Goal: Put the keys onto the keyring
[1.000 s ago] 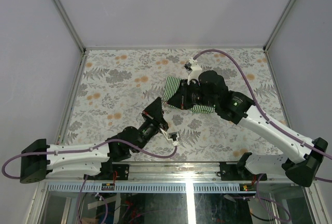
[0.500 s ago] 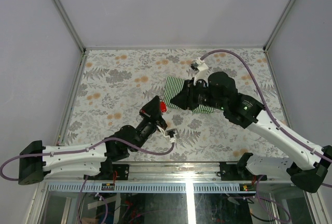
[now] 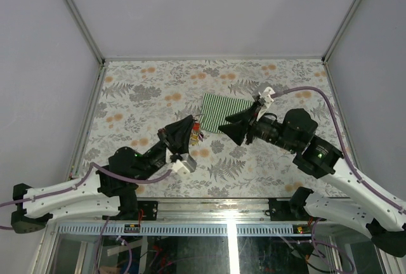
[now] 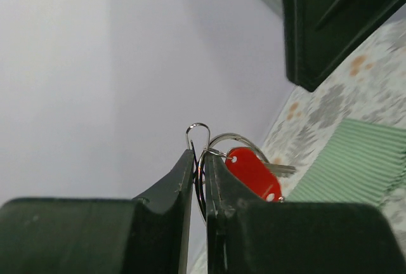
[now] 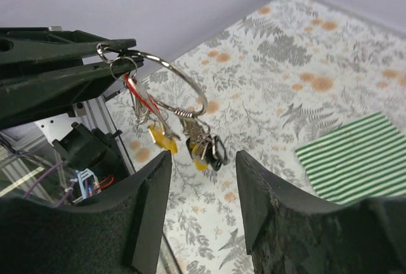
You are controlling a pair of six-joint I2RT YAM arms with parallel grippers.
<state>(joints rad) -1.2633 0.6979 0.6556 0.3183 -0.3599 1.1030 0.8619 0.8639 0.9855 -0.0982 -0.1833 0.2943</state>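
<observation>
1. The right tool [image 5: 202, 166] had backed off toward the frame's right, jaws parted, grasping nothing.
2. The left tool [image 4: 198, 160] stayed clenched on the keyring [image 4: 233, 135] at frame centre.
3. The keys [image 5: 206, 147] hung from it, apparently all threaded.

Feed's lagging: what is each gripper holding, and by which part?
Left gripper pinches the keyring by its wire loop; right gripper is open, holding nothing.

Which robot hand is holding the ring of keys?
The left gripper: it is pinched shut on the keyring, while the right gripper stands open, holding nothing.
</observation>
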